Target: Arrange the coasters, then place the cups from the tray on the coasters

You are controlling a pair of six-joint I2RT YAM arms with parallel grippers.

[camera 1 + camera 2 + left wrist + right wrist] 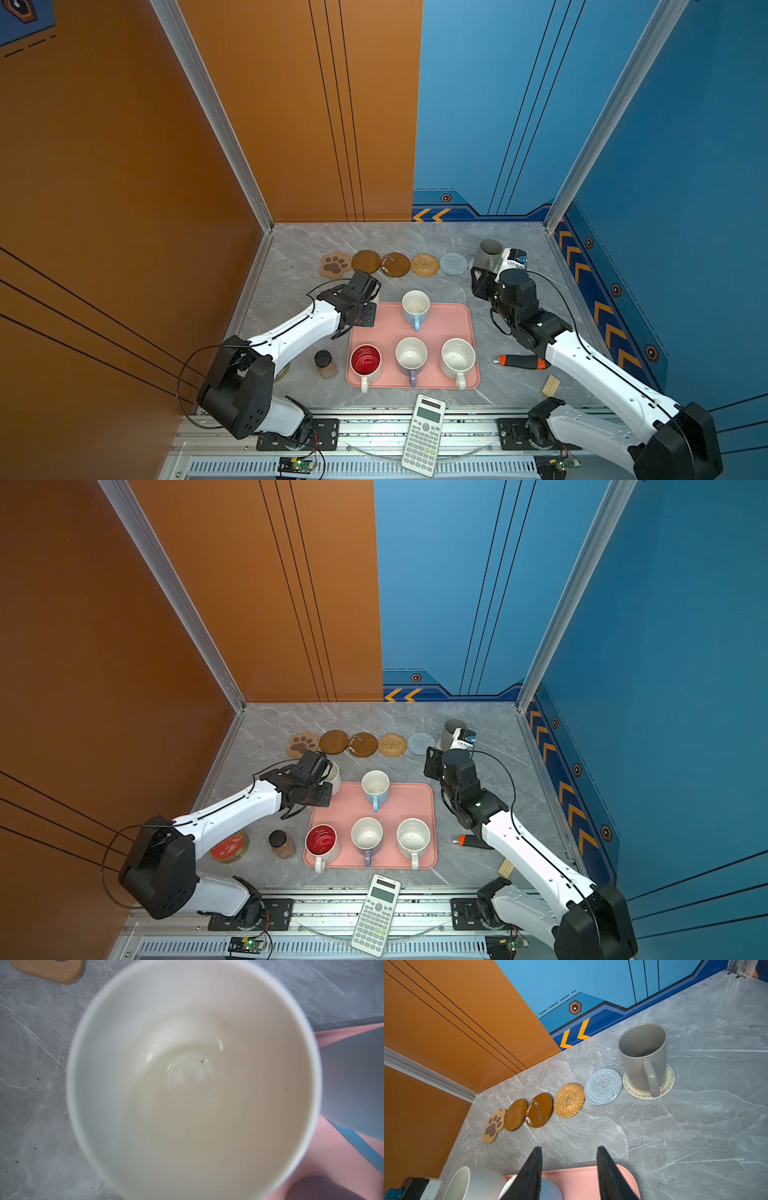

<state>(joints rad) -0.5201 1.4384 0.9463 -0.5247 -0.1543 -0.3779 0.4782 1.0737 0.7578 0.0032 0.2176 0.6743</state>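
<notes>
Several coasters lie in a row at the back: paw [336, 264], two brown discs [366, 261] [395, 264], rattan [425, 264] and grey-blue [454, 263]. The grey cup [643, 1053] stands on the whitish coaster [668, 1080]. On the pink tray [440, 328] stand the light blue [415, 306], red-inside [365, 360], lavender [411, 355] and speckled [458, 357] cups. My left gripper [322, 771] is shut on the white cup [187, 1084] at the tray's far left corner; its fingers are hidden. My right gripper [568, 1148] hangs open and empty by the tray's far right corner.
A brown jar [323, 362] and a red tin [227, 848] sit left of the tray. A calculator [424, 434] lies over the front edge. An orange-and-black tool [519, 361] and wooden sticks [550, 384] lie on the right.
</notes>
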